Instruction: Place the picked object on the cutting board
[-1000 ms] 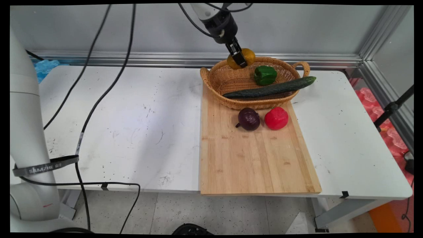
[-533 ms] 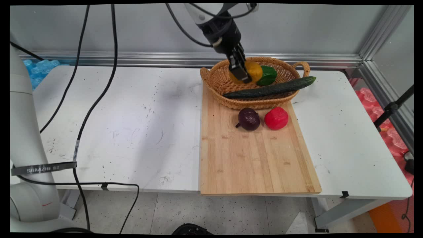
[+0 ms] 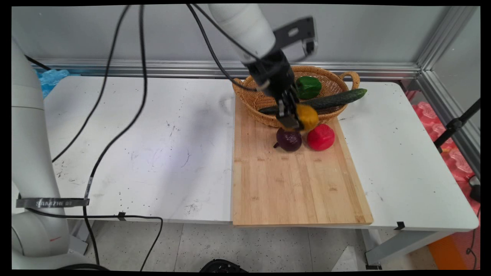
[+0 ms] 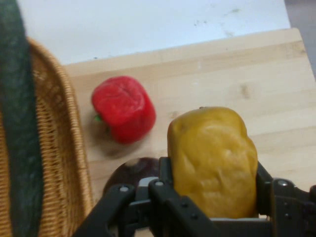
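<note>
Yellow pepper [image 3: 308,117], plastic-looking toy one, was clamped between the two black fingers of the gripper [image 3: 297,119], so the hand was closed on it and carrying it in the air. In the main view it hung just over the near rim of the wicker basket [image 3: 253,96], right above the gap between the purple onion [image 3: 289,139] and the red pepper [image 3: 320,137], which both sat on the wooden cutting board [image 3: 291,184]. I couldn't tell for sure whether it was touching the onion; it looked just clear of it.

From the hand view, the yellow pepper [image 4: 213,160] filled most of the space between the fingers [image 4: 168,197], pinched across its sides, with the red pepper [image 4: 123,108] off to one side and the onion [image 4: 133,173] peeking out from behind the linkage. The cucumber [image 4: 19,128] ran along the basket's edge there; in the main view the cucumber [image 3: 337,98] lay across the basket with its tip sticking out past the rim, and a green pepper [image 3: 308,86] sat further back inside.

My guess on handling: it looked light and probably hollow, with a smooth, lumpy skin, so kind of slippery and not fragile. Grabbing it across the widest part of the body, like it was held there, seems the sane spot, since the lobes give the pads something to settle into. Squeezing near the tapered end would likely make it squirt out.
</note>
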Robot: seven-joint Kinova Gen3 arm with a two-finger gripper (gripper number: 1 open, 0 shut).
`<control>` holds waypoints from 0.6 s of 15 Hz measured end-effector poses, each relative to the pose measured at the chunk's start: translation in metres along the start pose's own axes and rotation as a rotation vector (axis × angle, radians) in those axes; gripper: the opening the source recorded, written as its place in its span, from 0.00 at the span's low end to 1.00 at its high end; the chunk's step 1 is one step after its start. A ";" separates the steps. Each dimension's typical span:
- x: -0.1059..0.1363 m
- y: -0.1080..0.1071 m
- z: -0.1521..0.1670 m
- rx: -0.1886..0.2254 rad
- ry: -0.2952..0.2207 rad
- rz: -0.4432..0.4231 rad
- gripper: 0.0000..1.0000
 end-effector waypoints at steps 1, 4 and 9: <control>0.001 0.004 0.010 -0.005 -0.004 0.009 0.00; 0.003 0.011 0.043 -0.017 -0.019 0.030 0.00; 0.006 0.015 0.100 -0.034 -0.045 0.065 0.00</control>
